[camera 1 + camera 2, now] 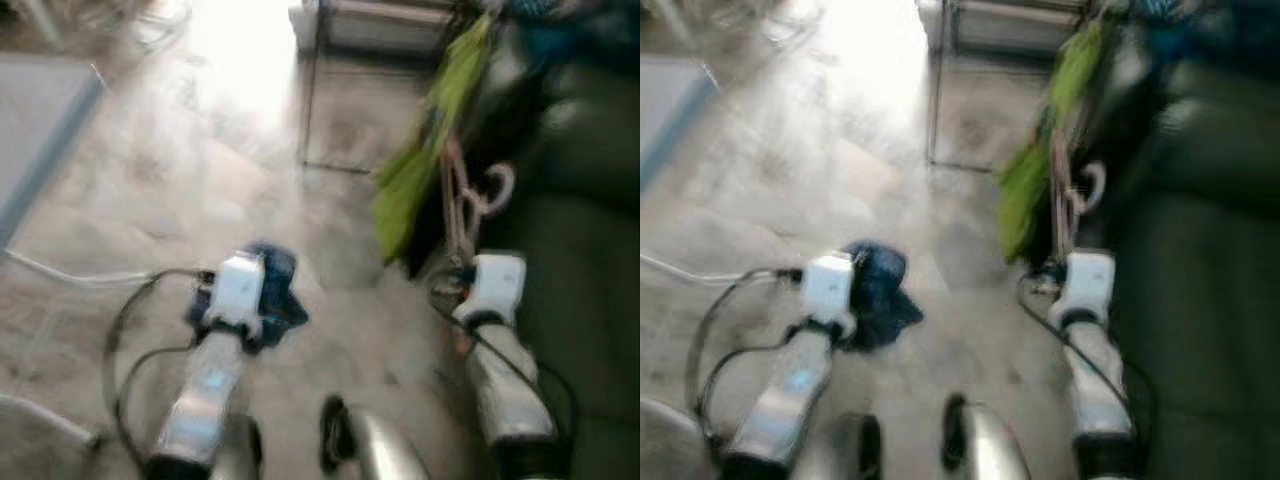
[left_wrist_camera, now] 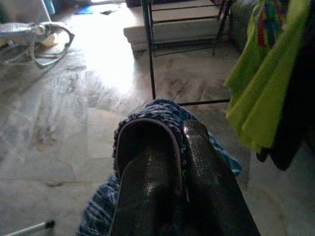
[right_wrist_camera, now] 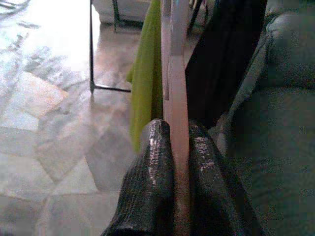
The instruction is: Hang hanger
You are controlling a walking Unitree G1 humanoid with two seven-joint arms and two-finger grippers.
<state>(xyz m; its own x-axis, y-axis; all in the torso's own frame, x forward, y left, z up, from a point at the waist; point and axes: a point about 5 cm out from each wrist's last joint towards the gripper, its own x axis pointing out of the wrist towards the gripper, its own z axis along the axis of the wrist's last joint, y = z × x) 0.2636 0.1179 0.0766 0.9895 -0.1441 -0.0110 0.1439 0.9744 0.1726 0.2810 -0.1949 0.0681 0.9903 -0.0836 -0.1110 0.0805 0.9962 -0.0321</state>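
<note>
My right gripper (image 3: pixel 178 135) is shut on a pink hanger (image 3: pixel 177 73), whose thin edge runs up between the two black fingers. In the eye views the hanger (image 1: pixel 465 205) stands ahead of my right wrist, its hook (image 1: pixel 497 187) curling to the right. My left gripper (image 2: pixel 181 147) is shut on a blue striped cloth (image 2: pixel 162 110), seen as a dark blue bundle (image 1: pixel 275 285) in front of my left wrist. A black metal clothes rack (image 2: pixel 150 54) stands ahead, with a lime green garment (image 1: pixel 425 150) and dark clothes (image 3: pixel 224 54) hanging near the hanger.
A dark green sofa (image 1: pixel 580 250) fills the right side. Marble floor (image 1: pixel 200 180) stretches ahead, with bright glare at the far end. A white metal frame stands on the floor at left, beside a grey panel (image 1: pixel 40 130). A baby bouncer (image 2: pixel 34 37) stands far off.
</note>
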